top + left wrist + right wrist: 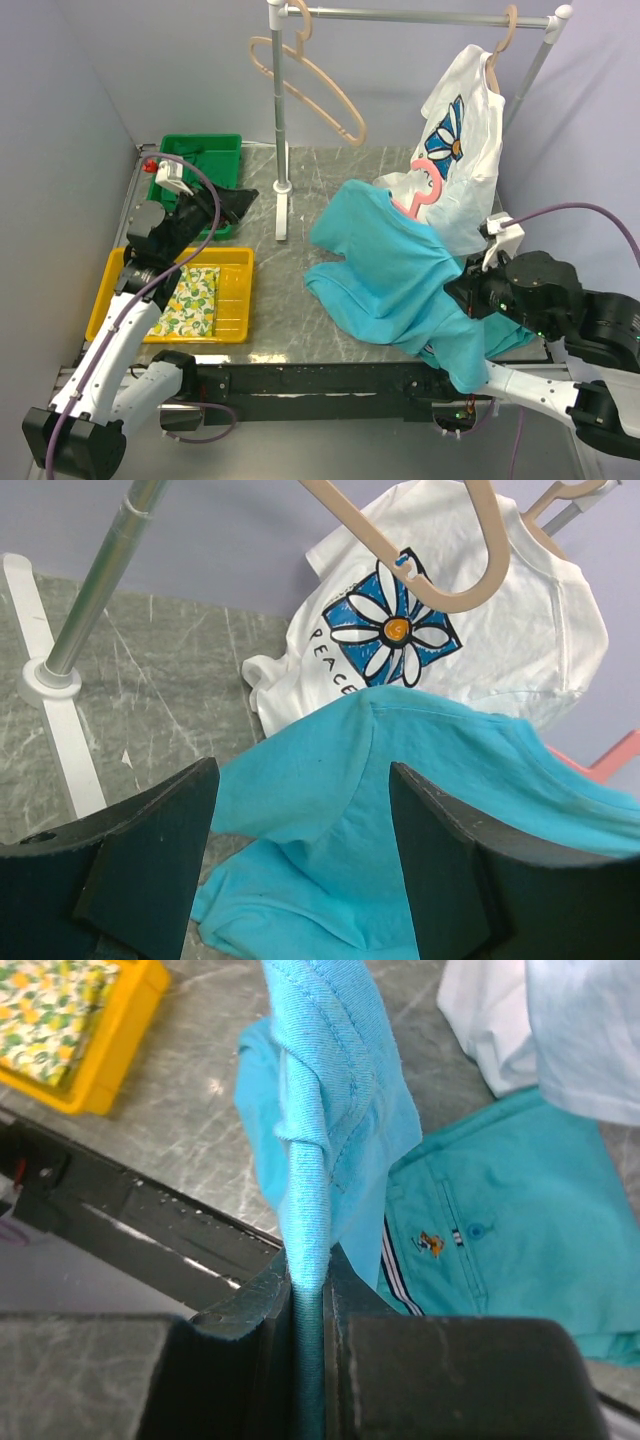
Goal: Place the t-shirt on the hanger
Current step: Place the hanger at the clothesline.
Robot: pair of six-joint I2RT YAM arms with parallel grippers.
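Observation:
The turquoise t-shirt [390,270] hangs bunched over the middle of the table. The pink hanger [428,188] shows only its hook at the shirt's top edge; the rest is under the cloth. My right gripper [455,285] is shut on a fold of the t-shirt [320,1110], the cloth pinched between its jaws [308,1290]. My left gripper [232,200] is over by the green bin, apart from the shirt. Its fingers [150,850] stand wide, open [300,810] and holding nothing, with the t-shirt [420,770] and a bit of the pink hanger [610,760] beyond them.
A white flower-print shirt [460,150] hangs on a beige hanger from the rail [420,15]; another beige hanger [320,80] hangs beside the rack pole [280,110]. A teal garment with an emblem [510,1230] lies under the shirt. Green bin [200,150] and yellow tray [235,290] sit at left.

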